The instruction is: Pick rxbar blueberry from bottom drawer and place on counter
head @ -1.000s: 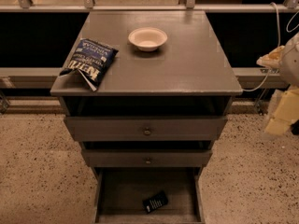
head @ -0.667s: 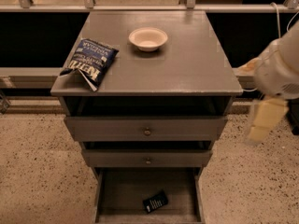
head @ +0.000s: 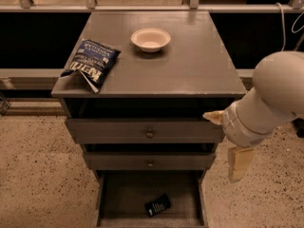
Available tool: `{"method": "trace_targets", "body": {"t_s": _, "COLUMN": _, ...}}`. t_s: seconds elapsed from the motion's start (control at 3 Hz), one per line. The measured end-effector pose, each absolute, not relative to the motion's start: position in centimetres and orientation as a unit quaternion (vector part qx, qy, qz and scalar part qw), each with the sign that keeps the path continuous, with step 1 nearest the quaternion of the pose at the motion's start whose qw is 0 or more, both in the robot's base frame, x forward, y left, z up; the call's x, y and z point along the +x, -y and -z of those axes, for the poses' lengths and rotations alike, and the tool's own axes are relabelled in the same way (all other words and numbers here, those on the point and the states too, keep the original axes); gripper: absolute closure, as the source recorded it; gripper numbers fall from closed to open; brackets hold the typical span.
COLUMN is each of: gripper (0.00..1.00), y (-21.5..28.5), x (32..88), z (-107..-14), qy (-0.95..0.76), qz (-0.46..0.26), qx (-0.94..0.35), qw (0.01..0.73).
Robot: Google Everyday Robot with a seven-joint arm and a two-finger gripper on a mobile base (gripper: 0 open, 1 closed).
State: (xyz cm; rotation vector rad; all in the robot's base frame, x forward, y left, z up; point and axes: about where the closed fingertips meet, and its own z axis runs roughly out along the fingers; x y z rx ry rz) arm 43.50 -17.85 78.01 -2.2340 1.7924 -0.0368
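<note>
Hovering beside the right flank of the grey wooden cabinet [head: 142, 132], level with its upper drawers, my gripper [head: 222, 146] has its two tan fingers [head: 237, 164] spread wide and holds nothing. The small flat dark navy rxbar blueberry [head: 157, 205] lies on the floor of the deep, plain grey bottom drawer [head: 102, 198], which stands open. The wide flat grey counter [head: 199, 65] carries a blue-and-white chip bag [head: 90, 63] and a pale round bowl [head: 150, 39]. By my reckoning nothing is done yet: reaching down, grasping, lifting and placing all remain.

Dim; counter [head: 199, 65] sheen; gripper [head: 225, 144] lit, rt of drawers [head: 142, 133]
</note>
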Motion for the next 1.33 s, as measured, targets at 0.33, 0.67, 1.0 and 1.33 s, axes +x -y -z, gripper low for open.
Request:
{"method": "trace_targets", "body": {"t_s": 0.33, "gripper": 0.00, "y": 17.3, "x": 43.7, "z": -77.2, "qy": -0.599, "qz": 0.016, "qx": -0.789, "qw": 0.135}}
{"method": "trace_targets", "body": {"t_s": 0.67, "gripper": 0.00, "y": 15.8, "x": 42.3, "z": -72.0, "qy": -0.520, "qz": 0.006, "qx": -0.850, "qw": 0.084}}
{"method": "trace_targets", "body": {"t_s": 1.0, "gripper": 0.00, "y": 15.5, "x": 39.6, "z": -70.4, "qy": -0.433, "qz": 0.001, "qx": -0.900, "qw": 0.055}}
{"method": "trace_targets", "body": {"t_s": 1.33, "gripper": 0.00, "y": 15.5, "x": 39.5, "z": -70.4, "qy": -0.389, "qz": 0.003, "qx": -0.920, "qw": 0.051}}
